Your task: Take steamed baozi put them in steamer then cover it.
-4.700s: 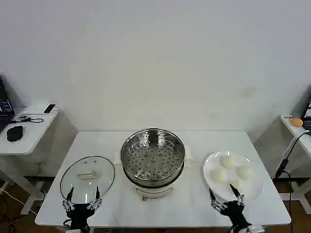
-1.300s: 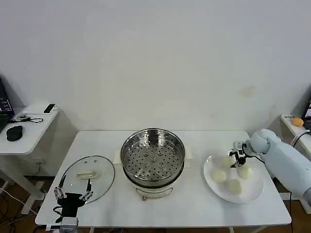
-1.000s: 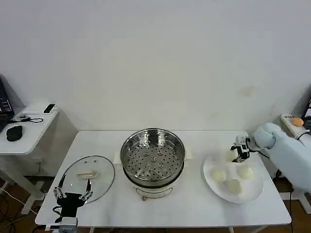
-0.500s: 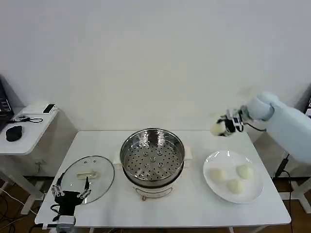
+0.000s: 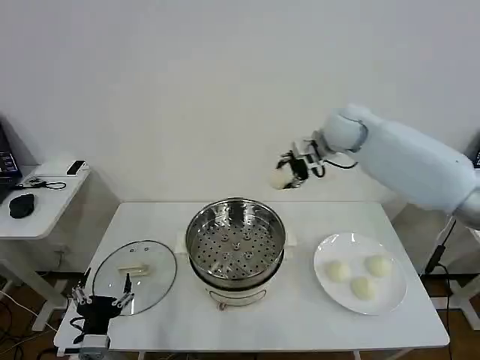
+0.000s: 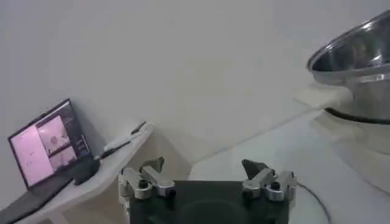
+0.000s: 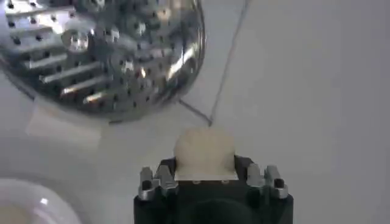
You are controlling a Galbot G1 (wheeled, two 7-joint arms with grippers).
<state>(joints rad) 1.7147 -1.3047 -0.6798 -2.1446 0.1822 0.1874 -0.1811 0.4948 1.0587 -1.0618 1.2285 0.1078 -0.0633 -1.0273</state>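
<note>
Currently: my right gripper (image 5: 291, 171) is clamped on one baozi (image 5: 280, 178), in the air at 1 o'clock of the steamer (image 5: 235, 244).
Count: three baozi (image 5: 361, 276) on one white plate (image 5: 390, 298) at 3 o'clock of the steamer; one cover (image 5: 135, 276) at 9 o'clock. No legible writing. White table (image 5: 300, 322), white wall (image 5: 225, 90). Left gripper (image 6: 207, 176) spread, holding nothing, near the table's front-left edge.

Cream-white baozi (image 5: 280, 178), shiny silver steamer (image 5: 235, 241) with hole-dotted tray, seemingly white plate (image 5: 360, 293), white table (image 5: 300, 321)
</note>
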